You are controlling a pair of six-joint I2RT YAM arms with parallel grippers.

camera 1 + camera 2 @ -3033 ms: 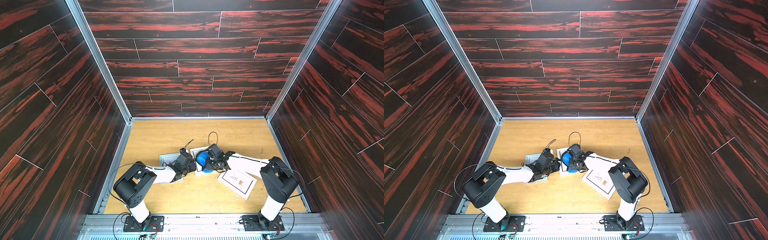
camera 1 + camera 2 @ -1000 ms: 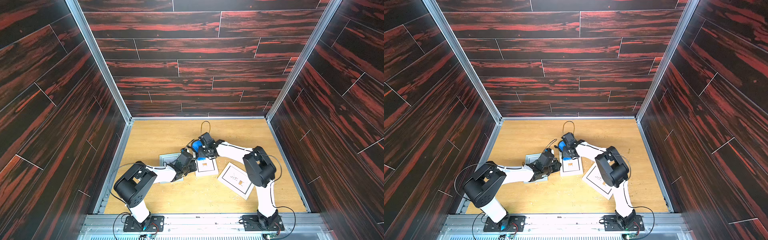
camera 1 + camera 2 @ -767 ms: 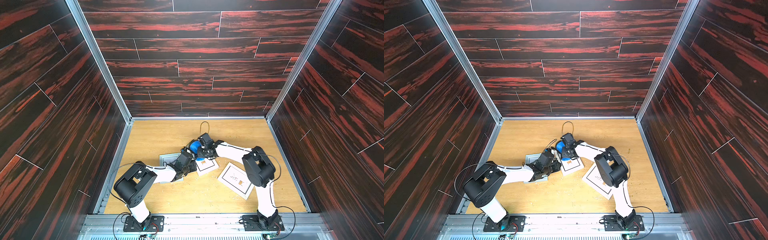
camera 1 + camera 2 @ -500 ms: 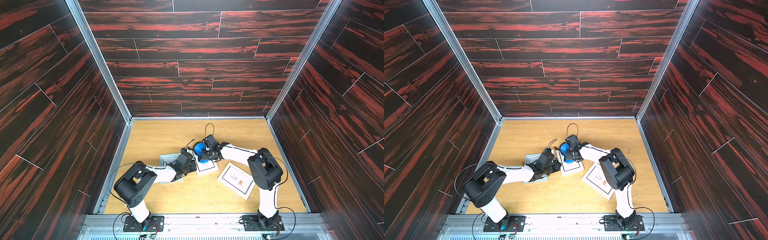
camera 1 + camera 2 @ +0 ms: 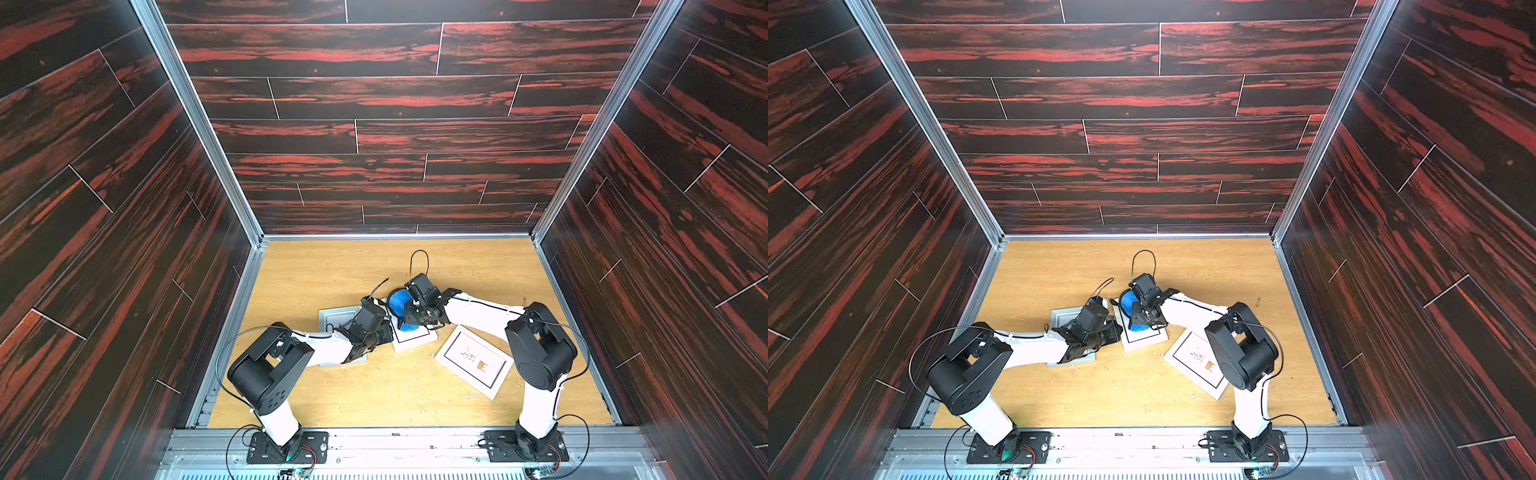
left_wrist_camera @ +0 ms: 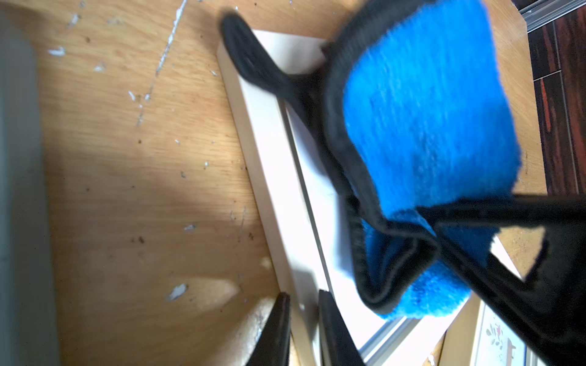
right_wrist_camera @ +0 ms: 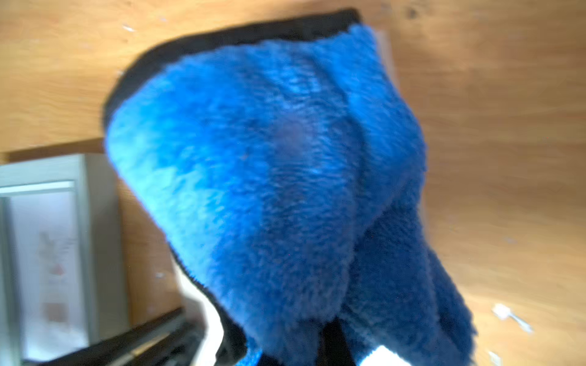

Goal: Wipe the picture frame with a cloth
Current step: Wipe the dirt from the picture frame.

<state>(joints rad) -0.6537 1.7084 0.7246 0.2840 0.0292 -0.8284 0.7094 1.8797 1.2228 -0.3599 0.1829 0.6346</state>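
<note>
Closest to your bases, the oak-grain table (image 5: pixel 374 399) is speckled with pale flecks. A white-bordered tilted frame (image 5: pixel 473 363) lies flat beside the right arm, apart from the cloth.

Just beyond it, your left gripper (image 6: pixel 302 296) has its jaws narrow, pinching the side rail of the picture frame (image 5: pixel 417 340) (a smooth off-white moulding around a glossy pane). The left arm reaches across a grey frame (image 5: pixel 332 320).

A little further out, your right gripper (image 5: pixel 411 316) is clamped tight on the cloth (image 5: pixel 398 301). The cloth is bright blue, fluffy and black-trimmed, bunched into a soft wad that rests over the far end of the picture frame.

I'd judge you are in the middle of the wipe: the wad is on the pane and the frame is steadied. The nearer strip of pane lies uncovered, though, and you can't tell from here whether it is clean. That strip, then lifting off and letting go, look like what is left.

Past the cloth there is only table up to the dark, red-streaked back wall (image 5: pixel 374 137).
</note>
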